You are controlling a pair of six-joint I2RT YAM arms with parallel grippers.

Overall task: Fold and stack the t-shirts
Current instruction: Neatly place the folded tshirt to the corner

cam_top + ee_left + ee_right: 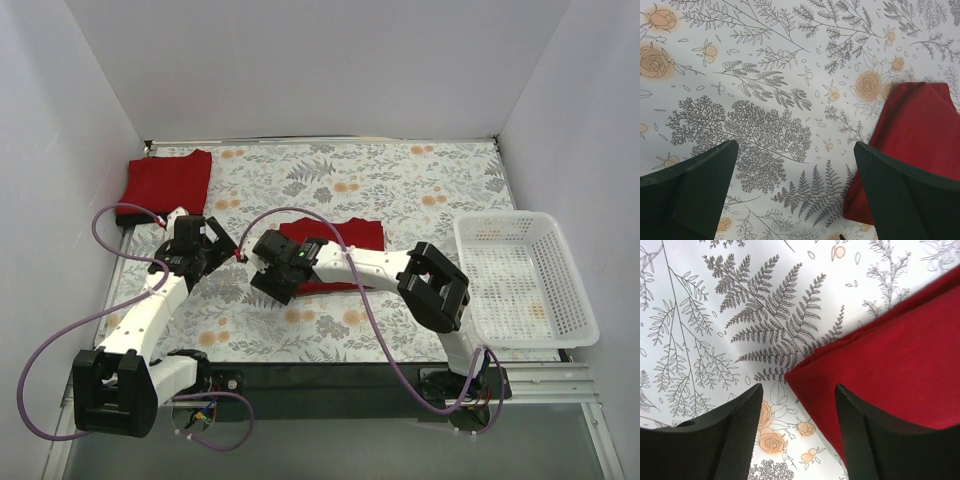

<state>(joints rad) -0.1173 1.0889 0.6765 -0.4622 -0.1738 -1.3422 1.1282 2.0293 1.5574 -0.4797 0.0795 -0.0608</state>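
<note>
Lying between right pincer [797, 390] jaws: red t-shirt [890, 365] corner, apparently ungripped.

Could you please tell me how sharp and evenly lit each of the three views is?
Top external view: soft, even light, sharp throughout, only faint shadows on the floral table cover. Left wrist view: crisp print, a soft grey shadow on the cover near the dark jaws. Right wrist view: the red t-shirt corner is sharp, no glare anywhere.

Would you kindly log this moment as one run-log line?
left gripper: open | right gripper: open, over corner of centre red t-shirt | far-left red t-shirt: folded | basket: right
</note>
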